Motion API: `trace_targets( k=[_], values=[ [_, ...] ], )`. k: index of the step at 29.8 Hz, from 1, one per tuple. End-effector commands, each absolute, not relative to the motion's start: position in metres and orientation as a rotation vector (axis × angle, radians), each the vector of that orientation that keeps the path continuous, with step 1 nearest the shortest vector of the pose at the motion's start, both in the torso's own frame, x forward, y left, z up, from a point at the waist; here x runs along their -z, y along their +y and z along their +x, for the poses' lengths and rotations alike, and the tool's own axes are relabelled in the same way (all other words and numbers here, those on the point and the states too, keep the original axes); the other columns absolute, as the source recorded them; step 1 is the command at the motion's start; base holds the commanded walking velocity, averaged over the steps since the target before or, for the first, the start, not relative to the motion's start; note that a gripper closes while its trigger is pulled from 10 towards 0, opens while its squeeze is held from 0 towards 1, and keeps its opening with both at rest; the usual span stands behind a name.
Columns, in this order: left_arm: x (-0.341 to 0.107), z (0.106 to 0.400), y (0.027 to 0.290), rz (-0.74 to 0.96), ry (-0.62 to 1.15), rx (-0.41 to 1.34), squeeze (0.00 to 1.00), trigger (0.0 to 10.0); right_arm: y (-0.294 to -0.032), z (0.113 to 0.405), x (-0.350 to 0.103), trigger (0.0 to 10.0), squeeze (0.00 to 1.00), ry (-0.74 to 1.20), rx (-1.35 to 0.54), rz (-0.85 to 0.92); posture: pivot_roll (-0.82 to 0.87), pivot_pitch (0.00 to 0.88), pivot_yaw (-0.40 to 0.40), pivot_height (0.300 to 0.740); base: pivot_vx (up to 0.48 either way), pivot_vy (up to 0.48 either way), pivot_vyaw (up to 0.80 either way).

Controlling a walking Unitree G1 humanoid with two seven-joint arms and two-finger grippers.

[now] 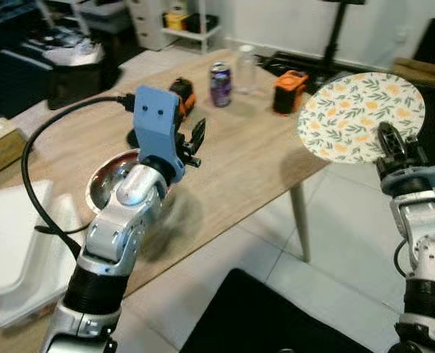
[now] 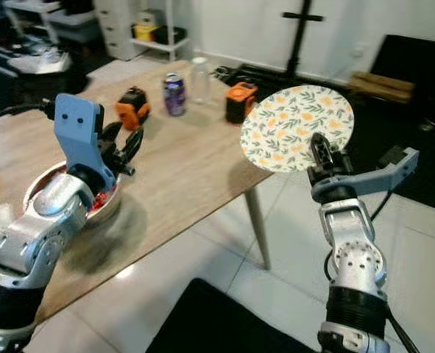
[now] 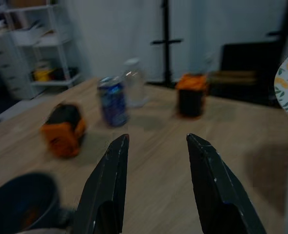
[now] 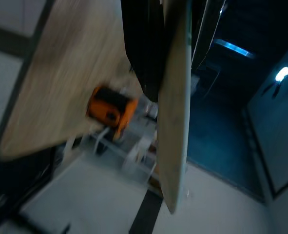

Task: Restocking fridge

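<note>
Right hand (image 2: 322, 156) pinching floral plate (image 2: 298, 126) at its rim: stiff, light, likely slippery, probably breakable. Left hand (image 3: 156, 168) open above surface (image 1: 239, 158).

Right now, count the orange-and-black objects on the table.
2. One orange-and-black object lies left of the purple can; the other stands right of the clear bottle, near the table's far edge.
</note>
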State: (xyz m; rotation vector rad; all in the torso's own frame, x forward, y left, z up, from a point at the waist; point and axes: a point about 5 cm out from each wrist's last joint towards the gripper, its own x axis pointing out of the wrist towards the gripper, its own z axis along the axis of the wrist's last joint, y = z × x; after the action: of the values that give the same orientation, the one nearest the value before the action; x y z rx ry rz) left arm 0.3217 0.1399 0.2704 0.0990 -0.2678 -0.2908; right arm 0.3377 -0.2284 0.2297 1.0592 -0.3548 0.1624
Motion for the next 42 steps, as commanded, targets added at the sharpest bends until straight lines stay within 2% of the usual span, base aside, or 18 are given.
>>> trace_targets(
  k=[1,10,14,17,20,24,38,42],
  values=[
    [-0.269,0.322,0.141,0.102,-0.268,0.286,0.0,10.0,-0.228,0.337,-0.229,10.0,0.0,-0.36,-0.164,1.053,0.0,0.147,0.036,0.737,0.0,0.0,-0.76],
    [-0.27,0.323,0.14,0.102,-0.27,0.286,0.0,10.0,-0.232,0.337,-0.224,10.0,0.0,-0.358,-0.135,1.086,0.0,0.152,0.036,0.737,0.0,0.0,-0.76],
    [-0.269,0.323,0.14,0.103,-0.266,0.287,0.0,10.0,-0.24,0.336,-0.22,10.0,0.0,-0.364,-0.089,1.173,0.0,0.157,0.039,0.737,0.0,0.0,-0.77],
    [-0.267,0.324,0.14,0.106,-0.259,0.29,0.0,10.0,-0.25,0.336,-0.215,10.0,0.0,-0.394,-0.038,1.321,0.01,0.159,0.044,0.737,0.0,0.0,-0.79],
    [-0.264,0.324,0.139,0.108,-0.251,0.294,0.0,10.0,-0.259,0.334,-0.211,10.0,0.0,-0.42,0.004,1.367,0.01,0.159,0.046,0.737,0.0,0.0,-0.75],
    [-0.262,0.324,0.138,0.106,-0.244,0.299,0.0,10.0,-0.263,0.333,-0.209,10.0,0.0,-0.428,0.023,1.355,0.0,0.161,0.048,0.737,0.0,0.0,-0.5],
    [-0.254,0.324,0.139,0.096,-0.216,0.307,0.0,10.0,-0.261,0.33,-0.202,10.0,0.0,-0.42,0.026,1.347,0.0,0.161,0.052,0.737,0.0,0.0,0.0],
    [-0.25,0.324,0.14,0.102,-0.204,0.303,0.0,10.0,-0.258,0.329,-0.195,10.0,0.0,-0.389,0.025,1.287,0.0,0.161,0.053,0.737,0.0,0.0,0.0]
  ],
)
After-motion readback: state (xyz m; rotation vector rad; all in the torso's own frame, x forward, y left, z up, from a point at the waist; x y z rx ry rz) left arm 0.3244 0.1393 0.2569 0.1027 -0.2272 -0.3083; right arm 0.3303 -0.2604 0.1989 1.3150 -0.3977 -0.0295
